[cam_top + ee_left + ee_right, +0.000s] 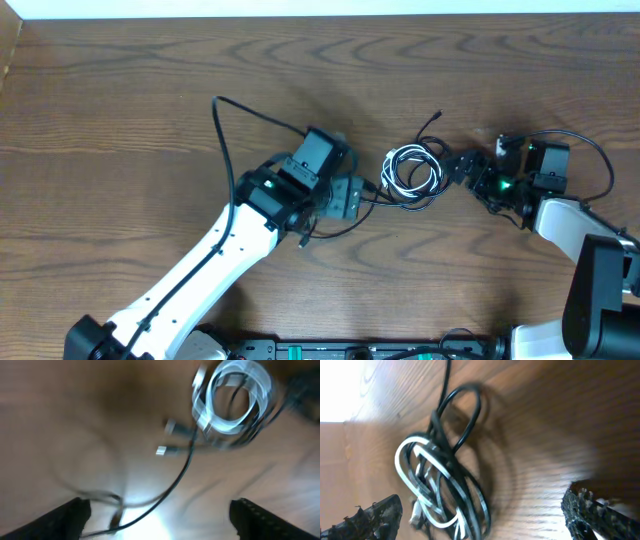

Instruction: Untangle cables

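- You'll find the cables (413, 172) bunched in one knot on the table (150, 80), right of centre, between the left gripper (362, 197) and the right gripper (458, 170).
- The white cable (403, 163) is wound into a small coil with a black cable (432, 125) looped through it. From overhead you cannot tell how the strands cross.
- One black tail points up and away from the knot. Another runs left and is hidden under the left gripper's body.
- In the left wrist view the left gripper (160, 517) has its jaws spread wide and grips nothing. Only the finger ends show, cut off at the bottom corners.
- That view is badly blurred. The white coil (235, 400) sits top right, clipped by the upper edge, and a black strand (186, 465) trails down from it.
- Two small plugs (161, 451) lie just left of the coil. You cannot tell which cable each ends.
- In the right wrist view the right gripper (480, 512) is also wide apart and empty, its fingers clear of the knot and cropped by the frame.
- There the white loops (398, 460) and the black ones (448, 370) overlap closely, and the knot's lower end runs out of the bottom edge.
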`<action>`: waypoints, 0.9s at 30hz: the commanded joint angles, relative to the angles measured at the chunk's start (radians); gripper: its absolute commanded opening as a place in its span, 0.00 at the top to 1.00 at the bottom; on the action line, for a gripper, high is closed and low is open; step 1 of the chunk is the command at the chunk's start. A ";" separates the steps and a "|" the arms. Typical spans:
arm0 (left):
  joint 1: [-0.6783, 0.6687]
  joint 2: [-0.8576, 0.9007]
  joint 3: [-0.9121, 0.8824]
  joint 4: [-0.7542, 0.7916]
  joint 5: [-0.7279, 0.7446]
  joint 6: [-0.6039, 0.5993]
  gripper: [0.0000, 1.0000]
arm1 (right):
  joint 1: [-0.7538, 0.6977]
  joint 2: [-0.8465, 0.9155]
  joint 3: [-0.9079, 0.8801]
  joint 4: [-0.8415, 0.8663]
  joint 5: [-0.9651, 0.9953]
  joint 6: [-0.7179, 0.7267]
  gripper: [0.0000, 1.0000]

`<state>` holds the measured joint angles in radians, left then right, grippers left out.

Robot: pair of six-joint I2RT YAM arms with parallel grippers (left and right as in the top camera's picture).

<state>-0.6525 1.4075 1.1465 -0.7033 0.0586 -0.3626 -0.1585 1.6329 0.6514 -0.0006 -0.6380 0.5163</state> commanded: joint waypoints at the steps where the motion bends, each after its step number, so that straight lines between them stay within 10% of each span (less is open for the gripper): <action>1: 0.000 -0.020 0.037 0.057 -0.034 0.012 0.04 | -0.003 -0.008 0.002 -0.008 0.113 0.018 0.01; 18: -0.174 0.206 0.035 0.363 -0.014 -0.073 0.02 | -0.006 -0.008 0.002 -0.073 0.402 0.019 0.01; 22: -0.219 0.289 0.035 0.451 -0.014 -0.051 0.54 | -0.006 -0.008 0.002 -0.078 0.423 0.019 0.01; 27: -0.251 0.396 0.035 0.598 -0.016 0.011 0.54 | -0.006 -0.008 0.002 -0.077 0.423 0.022 0.01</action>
<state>-0.8917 1.7523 1.1679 -0.1513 0.0498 -0.3981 -0.1585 1.6012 0.6743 -0.0525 -0.2775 0.5194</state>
